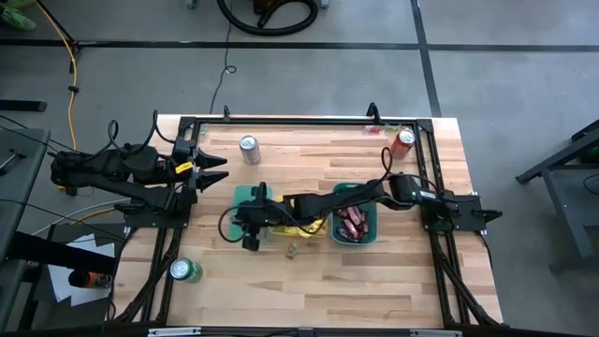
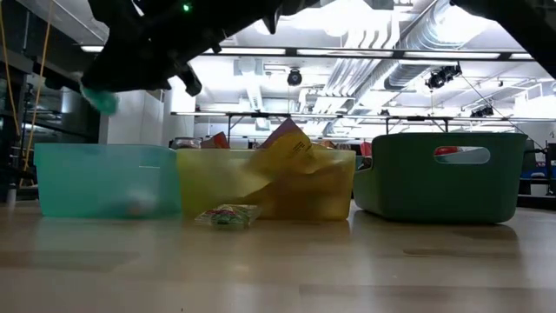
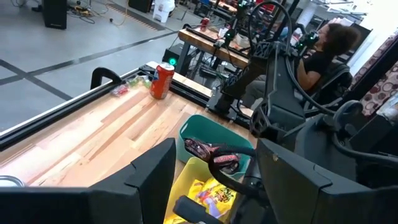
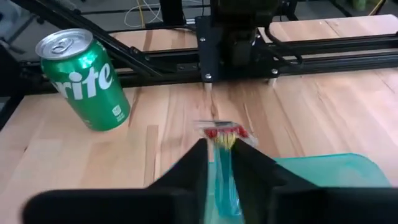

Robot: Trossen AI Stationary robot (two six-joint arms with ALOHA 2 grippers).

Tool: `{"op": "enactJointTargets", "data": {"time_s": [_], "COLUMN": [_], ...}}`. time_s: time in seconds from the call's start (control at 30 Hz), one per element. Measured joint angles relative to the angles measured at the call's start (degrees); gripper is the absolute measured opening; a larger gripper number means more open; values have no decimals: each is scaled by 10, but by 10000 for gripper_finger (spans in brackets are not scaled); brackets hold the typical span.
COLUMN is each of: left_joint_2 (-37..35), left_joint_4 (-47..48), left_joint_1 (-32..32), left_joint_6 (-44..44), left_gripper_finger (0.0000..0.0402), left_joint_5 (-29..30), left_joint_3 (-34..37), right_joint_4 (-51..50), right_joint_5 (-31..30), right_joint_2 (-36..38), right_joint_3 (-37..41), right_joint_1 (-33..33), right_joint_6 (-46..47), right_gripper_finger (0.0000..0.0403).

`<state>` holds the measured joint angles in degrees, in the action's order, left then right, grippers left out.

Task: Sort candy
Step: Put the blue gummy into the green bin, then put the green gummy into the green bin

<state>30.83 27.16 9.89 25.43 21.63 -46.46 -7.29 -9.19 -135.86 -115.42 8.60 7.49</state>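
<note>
Reaching across the wooden surface (image 1: 374,281), my right gripper (image 4: 219,163) hangs over the teal plastic bin (image 4: 323,177), fingers pinched shut on a small clear-wrapped candy with red and yellow ends (image 4: 222,134). I note dark oblong bars (image 1: 353,223) in the green bin (image 1: 374,236), yellow packets (image 3: 211,193) in the yellow bin (image 2: 217,178). My left gripper (image 1: 217,170) waits parted, empty, at the left edge.

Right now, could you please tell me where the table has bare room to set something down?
Bare wood lies between the silver can and the red can, and along the near edge right of the green can. The middle is crowded: teal bin, yellow bin, green bin, the right pincer holding a candy, and a loose candy.
</note>
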Motion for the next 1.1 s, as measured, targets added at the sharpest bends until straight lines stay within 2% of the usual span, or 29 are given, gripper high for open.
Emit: {"op": "enactJointTargets", "data": {"time_s": [0.23, 0.4, 0.57, 0.73, 0.87, 0.97, 1.1], "left_joint_2": [0, 0, 0, 0, 0, 0, 0], "left_joint_4": [0, 0, 0, 0, 0, 0, 0], "left_joint_1": [0, 0, 0, 0, 0, 0, 0], "left_joint_6": [0, 0, 0, 0, 0, 2, 15], "left_gripper_finger": [211, 211, 211, 211, 211, 211, 211], "left_joint_5": [0, 0, 1, 1, 1, 1, 1], "left_joint_3": [0, 0, 0, 0, 0, 0, 0], "right_joint_4": [-6, -19, -82, -204, -300, -349, -392], "right_joint_5": [-7, 15, 57, 154, 232, 226, 129], "right_joint_2": [11, 31, 60, 109, 120, 115, 91], "right_joint_3": [0, 0, 0, -1, -1, 0, 0], "right_joint_1": [0, 0, -5, -4, 19, 44, 80], "right_joint_6": [-30, -30, -24, -24, -17, 1, -2], "right_gripper_finger": [196, 250, 259, 259, 259, 259, 259]}}
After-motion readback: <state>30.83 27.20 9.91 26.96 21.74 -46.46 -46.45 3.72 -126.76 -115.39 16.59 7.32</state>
